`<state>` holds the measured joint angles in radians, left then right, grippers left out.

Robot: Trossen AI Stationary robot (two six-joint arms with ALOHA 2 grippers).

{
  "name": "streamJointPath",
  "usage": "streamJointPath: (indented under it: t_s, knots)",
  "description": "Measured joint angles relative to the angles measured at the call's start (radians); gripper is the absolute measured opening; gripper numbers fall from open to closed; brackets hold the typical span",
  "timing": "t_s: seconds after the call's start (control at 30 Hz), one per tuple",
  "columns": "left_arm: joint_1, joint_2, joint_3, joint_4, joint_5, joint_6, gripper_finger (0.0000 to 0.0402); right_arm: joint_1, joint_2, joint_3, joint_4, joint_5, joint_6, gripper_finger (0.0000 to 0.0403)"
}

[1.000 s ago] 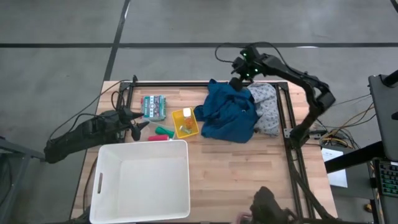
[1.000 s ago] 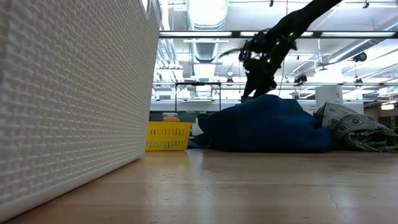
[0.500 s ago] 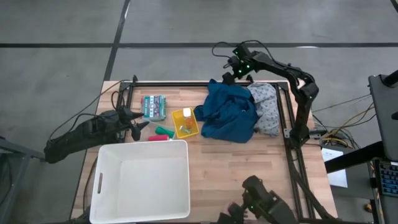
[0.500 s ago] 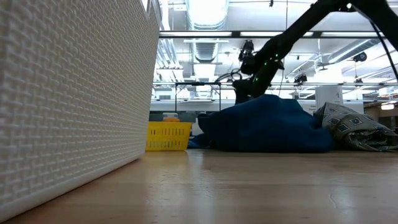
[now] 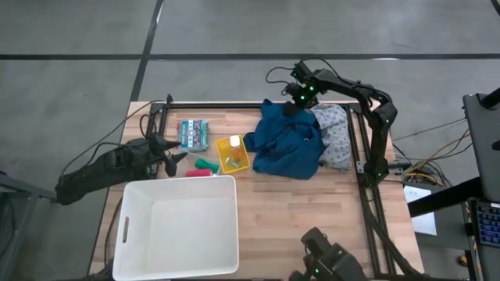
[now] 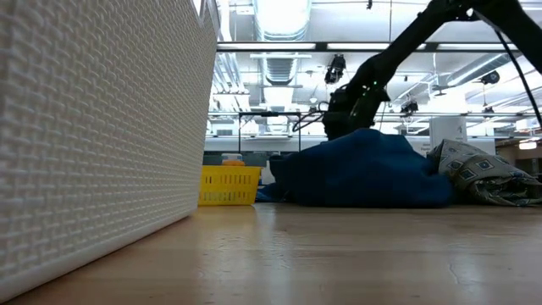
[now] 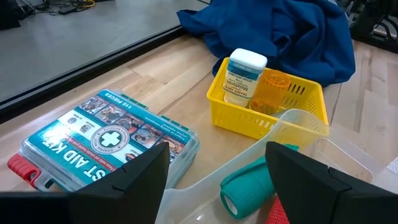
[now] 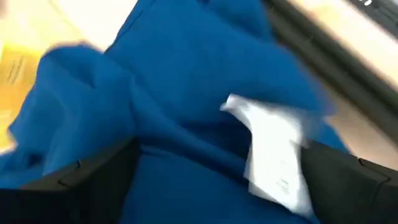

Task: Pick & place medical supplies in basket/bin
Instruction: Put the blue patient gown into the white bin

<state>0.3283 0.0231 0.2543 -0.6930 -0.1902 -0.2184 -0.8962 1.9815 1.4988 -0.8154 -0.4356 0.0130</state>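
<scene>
- The right gripper is positioned over the far edge of the blue garment, at the far side of the table.
- Its two fingers stand spread wide, one on each side of the blue fabric. Nothing is clamped between them.
- A white label sewn to the garment shows between the fingers in the right wrist view.
- In the low view the right arm descends to the top of the garment heap; whether the gripper touches the fabric cannot be told.
- The grey speckled cloth lies just beside the garment, on the side toward the right arm's base, partly covered by it.
- The left gripper is held well above the table's left side, near the first aid kit.
- Its fingers stand partly apart with nothing gripped between them.
- A small yellow basket stands between the kit and the garment. It holds a white bottle and an orange bottle, both upright.
- A green tube and a red item lie in a clear plastic package just beside the far wall of the white tub.
- The white tub stands at the near left of the table, open side up. No supplies show inside it.
</scene>
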Motion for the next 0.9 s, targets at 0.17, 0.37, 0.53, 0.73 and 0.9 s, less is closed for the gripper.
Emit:
streamJointPath:
  t_s: [0.17, 0.37, 0.53, 0.73, 0.9]
  knots:
    - [0.000, 0.000, 0.000, 0.000, 0.000, 0.000, 0.0271, 0.035, -0.071, -0.078, -0.008, -0.003, -0.017, 0.0400]
    - [0.000, 0.000, 0.000, 0.000, 0.000, 0.000, 0.0271, 0.094, -0.184, -0.224, 0.075, -0.001, 0.014, 0.0400]
    - [0.000, 0.000, 0.000, 0.000, 0.000, 0.000, 0.0271, 0.155, -0.280, -0.361, 0.144, -0.002, 0.066, 0.0400]
    - [0.000, 0.000, 0.000, 0.000, 0.000, 0.000, 0.0271, 0.249, -0.399, -0.538, 0.275, -0.001, 0.149, 0.0400]
    - [0.000, 0.000, 0.000, 0.000, 0.000, 0.000, 0.0271, 0.348, -0.489, -0.652, 0.338, -0.001, 0.220, 0.0400]
